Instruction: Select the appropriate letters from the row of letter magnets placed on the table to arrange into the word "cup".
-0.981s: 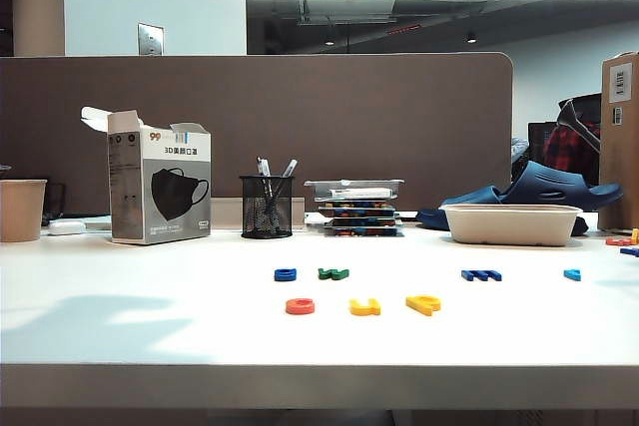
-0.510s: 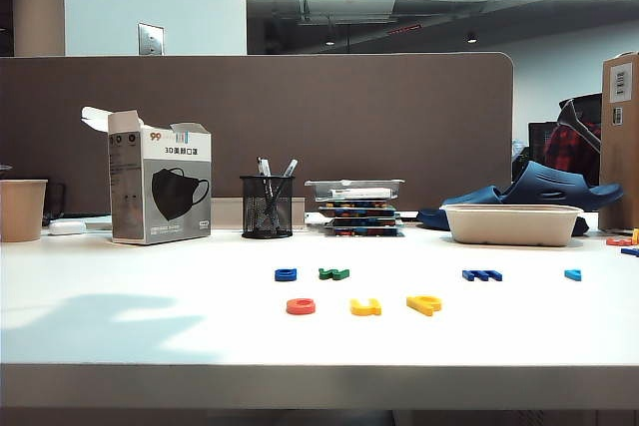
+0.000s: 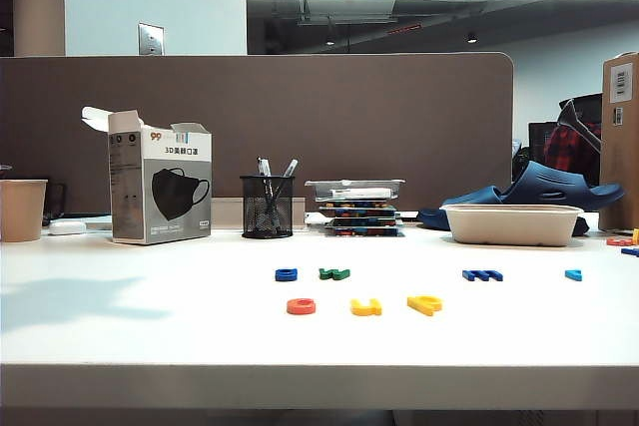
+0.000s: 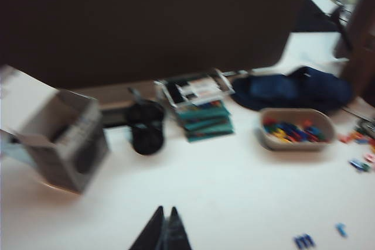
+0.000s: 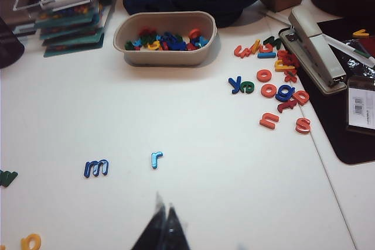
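From the exterior view, the red-orange c [image 3: 301,306], yellow u [image 3: 365,307] and yellow p [image 3: 424,303] lay in a front line on the table [image 3: 150,326]; neither of my arms showed. At my left wrist, my left gripper [image 4: 165,226] hung pinched together, empty, above bare tabletop. At my right wrist, my right gripper [image 5: 163,223] was likewise closed on nothing, near the light blue r [image 5: 155,159].

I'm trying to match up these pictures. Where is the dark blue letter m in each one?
Exterior view: the dark blue m lies in the back row, right of centre.
Left wrist view: blurred, near the lower right corner.
Right wrist view: lower left, beside the light blue r.
Shared landmark: the beige bowl of letters.
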Controlling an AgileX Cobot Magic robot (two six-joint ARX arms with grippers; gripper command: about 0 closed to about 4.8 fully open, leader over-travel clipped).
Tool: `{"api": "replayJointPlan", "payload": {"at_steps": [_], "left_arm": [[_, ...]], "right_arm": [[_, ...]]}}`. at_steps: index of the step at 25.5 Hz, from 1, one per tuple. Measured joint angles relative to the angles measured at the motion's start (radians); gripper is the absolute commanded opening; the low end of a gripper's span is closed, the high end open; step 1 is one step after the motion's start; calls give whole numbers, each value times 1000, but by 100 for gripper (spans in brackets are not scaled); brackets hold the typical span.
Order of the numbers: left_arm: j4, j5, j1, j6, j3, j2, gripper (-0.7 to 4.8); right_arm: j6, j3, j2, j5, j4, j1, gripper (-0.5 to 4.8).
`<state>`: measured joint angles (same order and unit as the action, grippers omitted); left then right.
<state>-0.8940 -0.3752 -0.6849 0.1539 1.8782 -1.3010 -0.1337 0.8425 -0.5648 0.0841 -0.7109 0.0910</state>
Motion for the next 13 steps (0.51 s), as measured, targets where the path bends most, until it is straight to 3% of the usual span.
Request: {"api": "replayJointPlan", "payload": {"at_steps": [5,7,10,13], "left_arm": [[-22,10,250,-161,120,16,-6],[-43,27,309,-186,134,39,-5],[-129,72,465,-201,132,99,-5],[-213,116,528,-202,127,156,-5]], "right_arm": [[-6,-112,138,42,101,0,-2],[-4,-134,155,51,105,-1,-2],[-3,-161,157,74,100,-1,-2],[0,-178,159,76,102,-1,-2]]}}
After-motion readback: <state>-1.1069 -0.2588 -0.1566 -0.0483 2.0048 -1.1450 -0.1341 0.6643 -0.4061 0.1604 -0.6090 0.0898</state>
